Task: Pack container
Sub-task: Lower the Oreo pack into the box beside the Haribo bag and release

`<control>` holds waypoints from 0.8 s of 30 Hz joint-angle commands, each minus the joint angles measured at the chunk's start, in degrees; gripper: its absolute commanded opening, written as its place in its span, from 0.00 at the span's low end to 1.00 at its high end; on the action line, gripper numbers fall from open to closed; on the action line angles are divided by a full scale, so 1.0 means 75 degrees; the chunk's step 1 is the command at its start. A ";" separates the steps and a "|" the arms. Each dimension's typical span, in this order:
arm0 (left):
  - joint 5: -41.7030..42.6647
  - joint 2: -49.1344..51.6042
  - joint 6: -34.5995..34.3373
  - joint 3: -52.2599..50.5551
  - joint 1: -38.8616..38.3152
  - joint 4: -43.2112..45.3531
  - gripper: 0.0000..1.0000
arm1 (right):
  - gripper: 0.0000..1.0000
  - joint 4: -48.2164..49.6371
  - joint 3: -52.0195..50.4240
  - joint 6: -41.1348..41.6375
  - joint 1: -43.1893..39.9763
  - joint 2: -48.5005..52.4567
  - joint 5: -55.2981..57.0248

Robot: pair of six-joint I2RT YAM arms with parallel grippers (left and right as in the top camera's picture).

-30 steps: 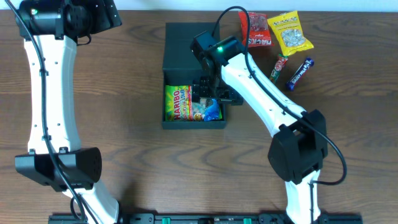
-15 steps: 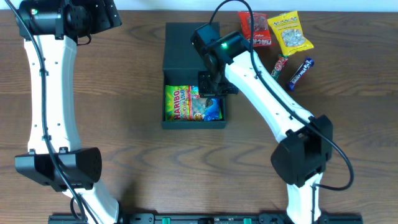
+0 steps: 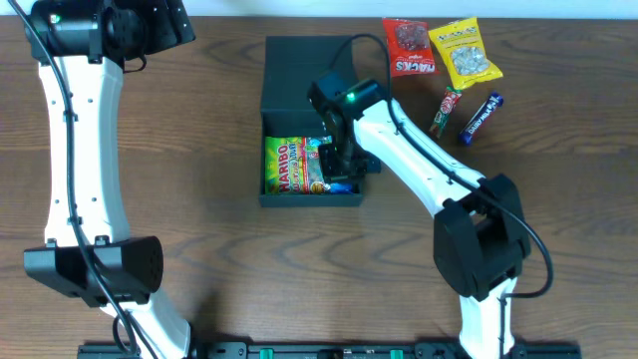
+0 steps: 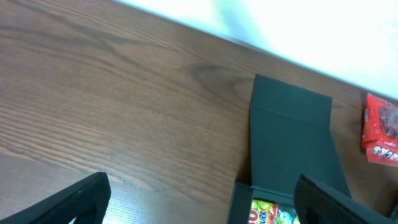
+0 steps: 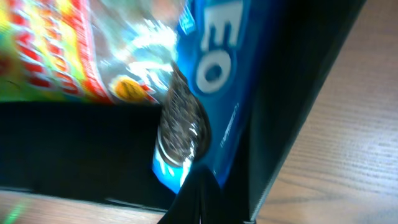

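Note:
The container (image 3: 299, 75) is a dark grey-teal box lying open mid-table, its flap lid flat at the back. Inside lie a yellow Haribo packet (image 3: 287, 165) and a blue Oreo packet (image 3: 342, 183). My right gripper (image 3: 345, 162) is down in the box's right side. In the right wrist view its fingers (image 5: 198, 199) are pressed together, their tip against the lower end of the Oreo packet (image 5: 214, 81), beside the box's wall (image 5: 292, 93). My left gripper (image 4: 202, 186) hangs open and empty over bare table, left of the lid (image 4: 292, 143).
Right of the box lie a red snack packet (image 3: 409, 48), a yellow one (image 3: 466, 52), a thin candy stick (image 3: 447, 110) and a dark blue bar (image 3: 479, 117). The left arm (image 3: 80, 150) stands along the table's left side.
My right gripper went from open to shut, drew back toward the lid, then came down again into the box's right side onto the Oreo packet. The left arm has not moved.

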 commanded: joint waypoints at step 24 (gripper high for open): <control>0.0044 -0.0044 -0.0003 0.0163 0.0023 -0.0006 0.95 | 0.01 0.0816 -0.0740 -0.0111 -0.0134 -0.0114 -0.0032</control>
